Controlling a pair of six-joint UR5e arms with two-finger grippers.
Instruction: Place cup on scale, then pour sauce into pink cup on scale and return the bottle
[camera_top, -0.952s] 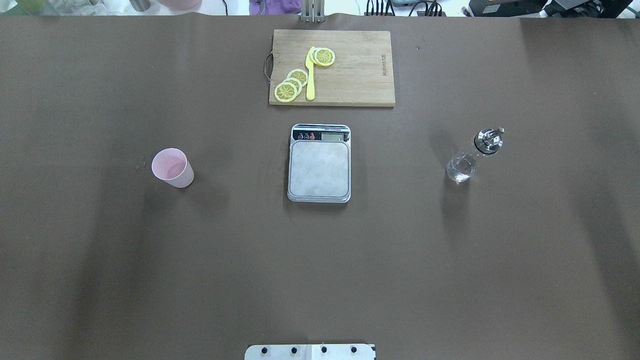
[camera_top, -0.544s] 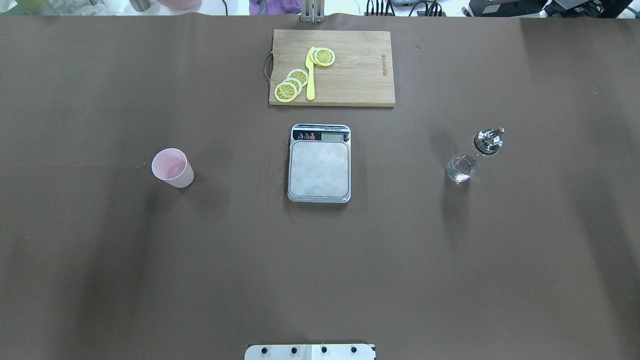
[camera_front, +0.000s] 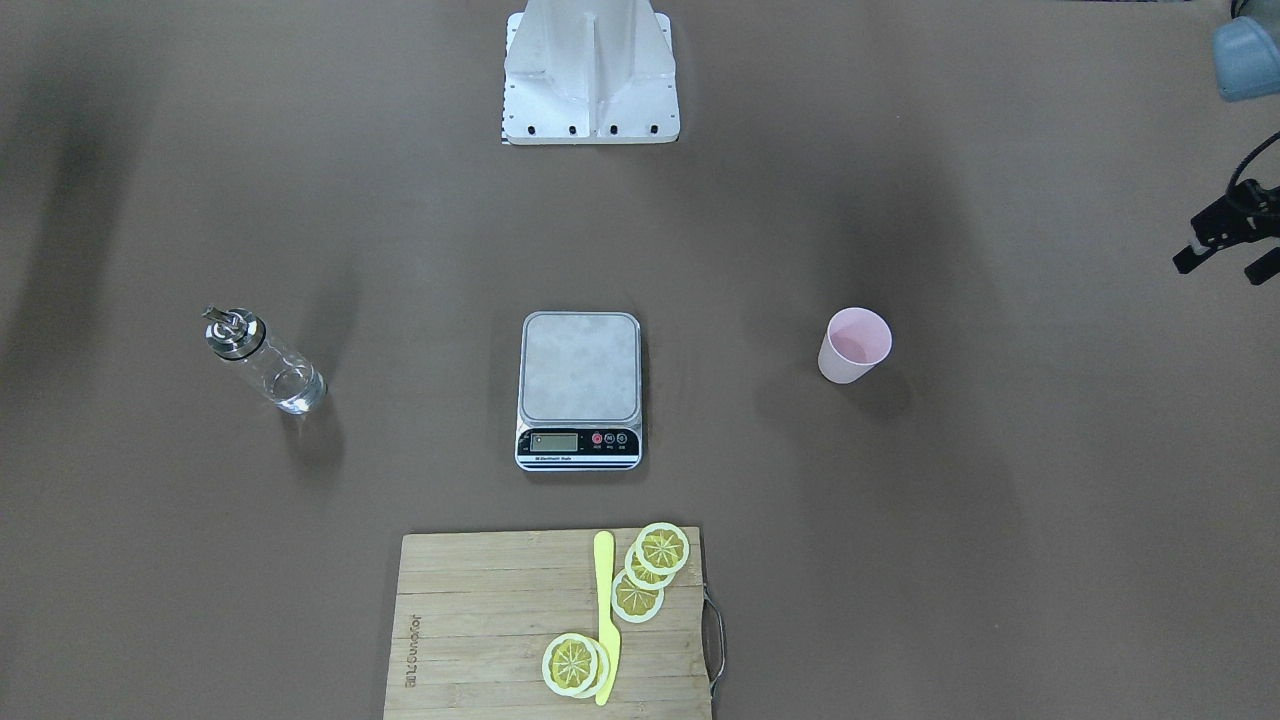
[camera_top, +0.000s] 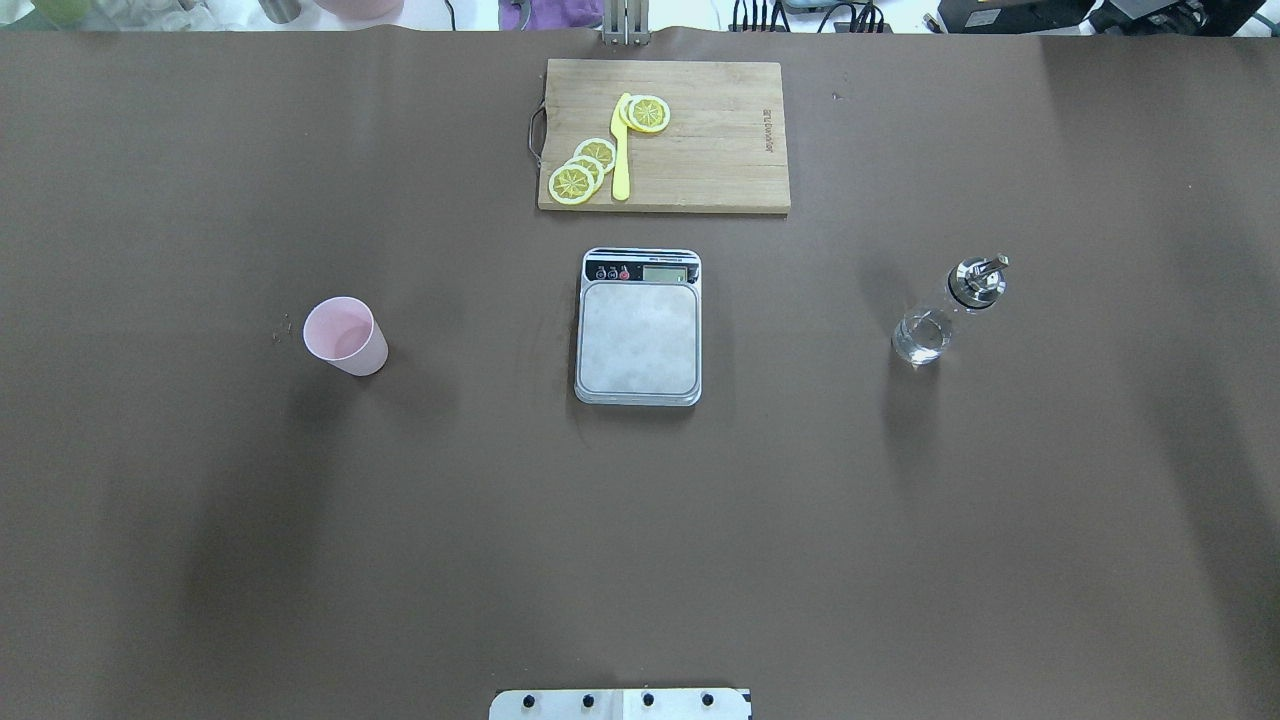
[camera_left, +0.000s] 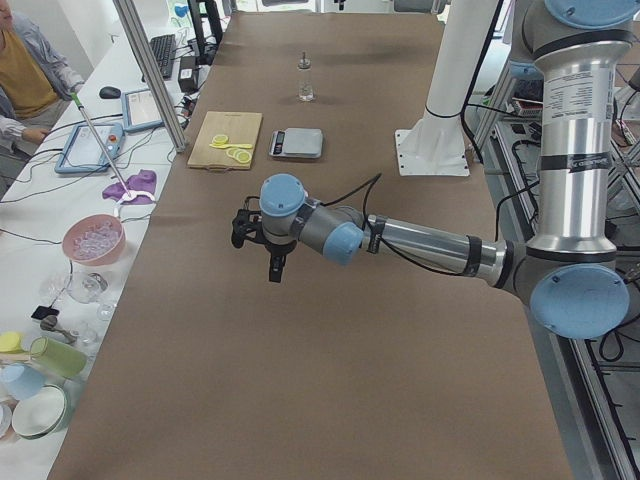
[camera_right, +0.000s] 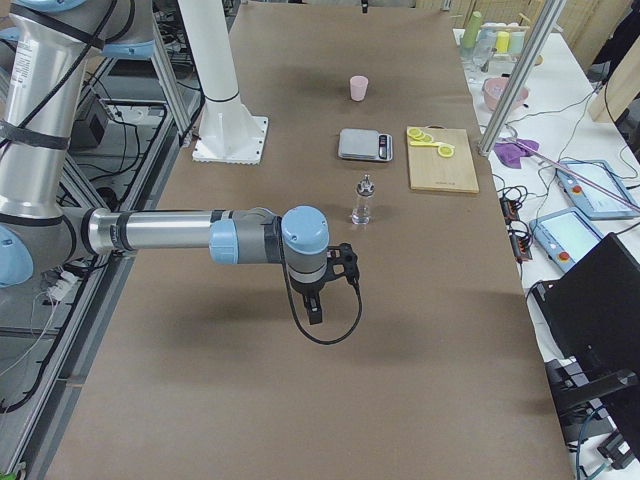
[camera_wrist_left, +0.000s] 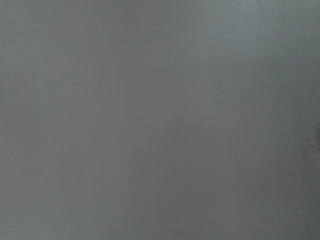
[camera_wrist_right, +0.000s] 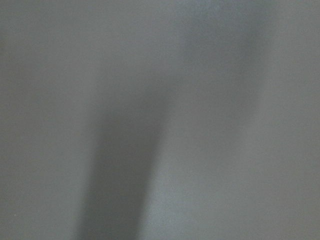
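Observation:
The pale pink cup (camera_top: 345, 336) stands upright on the brown table, left of the scale (camera_top: 638, 325); it also shows in the front view (camera_front: 855, 345). The scale's steel platform is bare. The clear glass bottle (camera_top: 945, 310) with its metal spout stands right of the scale and holds a little clear sauce. My left gripper (camera_front: 1222, 266) hovers at the front view's right edge, fingers apart and empty, well away from the cup. My right gripper (camera_right: 318, 300) shows only in the exterior right view, nearer than the bottle (camera_right: 363, 200); it is open. Both wrist views show only blurred table.
A wooden cutting board (camera_top: 700, 150) with lemon slices (camera_top: 585, 168) and a yellow knife (camera_top: 621, 150) lies beyond the scale. The robot's base plate (camera_top: 620, 704) sits at the table's near edge. Bowls and cups (camera_left: 60, 300) stand on the side bench.

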